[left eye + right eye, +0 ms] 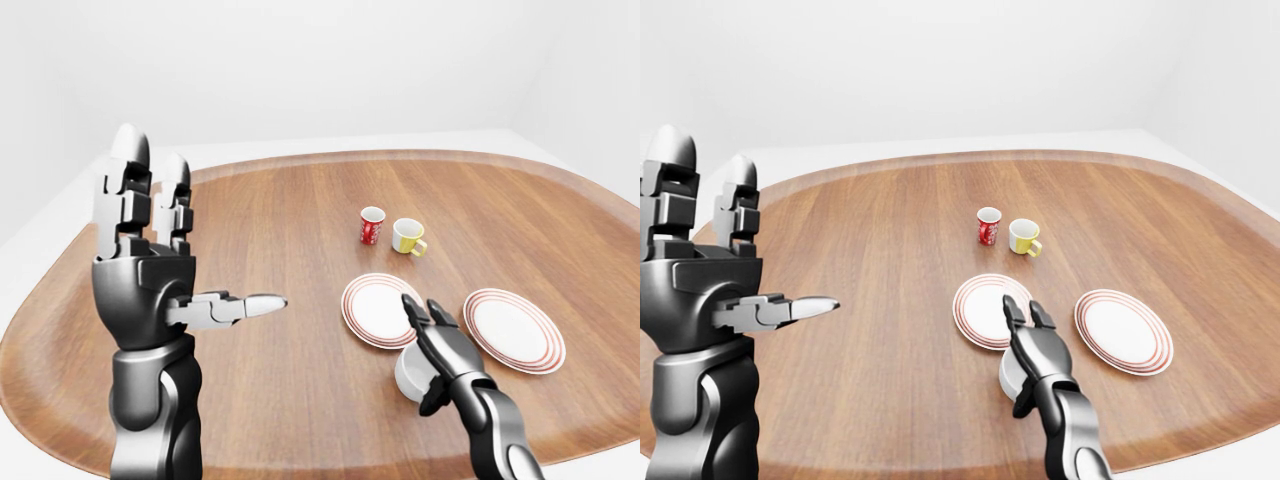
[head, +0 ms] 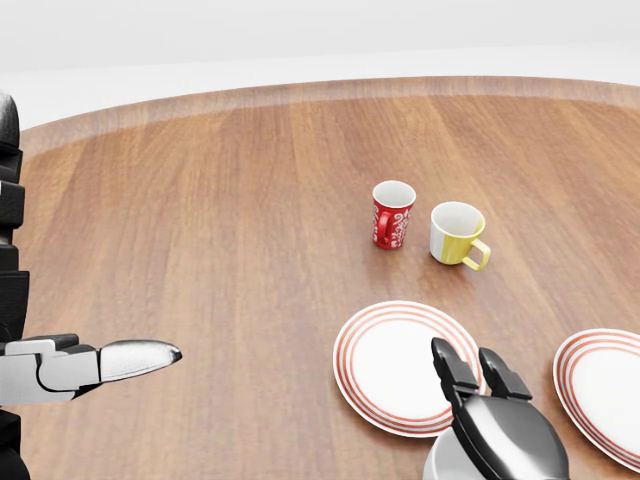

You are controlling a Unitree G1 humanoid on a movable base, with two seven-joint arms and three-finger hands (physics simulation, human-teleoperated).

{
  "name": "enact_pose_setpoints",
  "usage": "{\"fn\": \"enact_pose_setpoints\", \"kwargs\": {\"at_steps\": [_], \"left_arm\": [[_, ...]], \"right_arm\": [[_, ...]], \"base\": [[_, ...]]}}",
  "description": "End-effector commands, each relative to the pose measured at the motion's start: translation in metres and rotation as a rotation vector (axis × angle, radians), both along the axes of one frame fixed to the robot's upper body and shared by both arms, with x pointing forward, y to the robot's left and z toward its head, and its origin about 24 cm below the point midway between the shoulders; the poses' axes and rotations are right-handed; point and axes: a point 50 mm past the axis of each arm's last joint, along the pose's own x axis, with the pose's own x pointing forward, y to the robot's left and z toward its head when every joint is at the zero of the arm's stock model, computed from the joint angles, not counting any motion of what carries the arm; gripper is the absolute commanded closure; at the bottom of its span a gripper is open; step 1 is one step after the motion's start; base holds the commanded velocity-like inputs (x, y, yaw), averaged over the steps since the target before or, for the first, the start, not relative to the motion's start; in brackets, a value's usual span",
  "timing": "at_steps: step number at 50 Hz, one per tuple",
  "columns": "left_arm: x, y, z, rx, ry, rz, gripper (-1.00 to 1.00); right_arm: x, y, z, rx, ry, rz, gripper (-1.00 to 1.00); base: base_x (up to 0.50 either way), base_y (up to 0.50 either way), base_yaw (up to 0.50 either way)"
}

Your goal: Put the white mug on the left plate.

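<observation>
Right hand (image 1: pixel 440 350) fingers (image 1: pixel 415 312) stretched past the white mug (image 1: pixel 408 372), thumb down its near side. Fingers nearly straight, not wrapped round it; much of the mug body in view between thumb and fingers. Mug sat on the desk (image 1: pixel 280 240), just below the left plate (image 1: pixel 375 308) rim, not yet on it. Fingertips reached over the plate's lower edge. Risk, judged: loose hold could let the mug slip or tip on lift; dragging could knock the plate. Right plate (image 1: pixel 515 330) off to the fingers' right. Red mug (image 1: pixel 372 225) and yellow mug (image 1: pixel 408 236) well beyond. Left hand (image 1: pixel 150 270) raised, fingers wide, holding nothing.
</observation>
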Motion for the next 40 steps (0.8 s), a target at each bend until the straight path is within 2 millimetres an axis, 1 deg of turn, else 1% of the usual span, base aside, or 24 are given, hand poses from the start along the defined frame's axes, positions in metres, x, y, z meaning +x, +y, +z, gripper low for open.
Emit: {"fn": "enact_pose_setpoints", "kwargs": {"at_steps": [1, 11, 32, 40], "left_arm": [[0.0, 0.0, 0.0, 0.0, -0.001, 0.001, -0.9], [0.001, 0.0, 0.0, 0.001, 0.002, 0.001, -0.89], [0.001, 0.0, -0.001, 0.002, 0.005, 0.001, -0.9], [0.0, 0.0, 0.0, 0.001, 0.001, 0.001, -0.89]], "right_arm": [[0.0, 0.001, -0.003, -0.028, 0.003, 0.008, -1.0], [0.001, 0.004, -0.002, -0.05, -0.007, 0.022, -1.0], [0.001, 0.002, -0.014, -0.075, 0.009, 0.021, -1.0], [0.001, 0.004, -0.014, -0.089, 0.007, 0.028, -1.0]], "base": [[0.0, 0.0, 0.0], [0.0, 0.0, 0.0], [0.0, 0.0, 0.0], [0.0, 0.0, 0.0]]}}
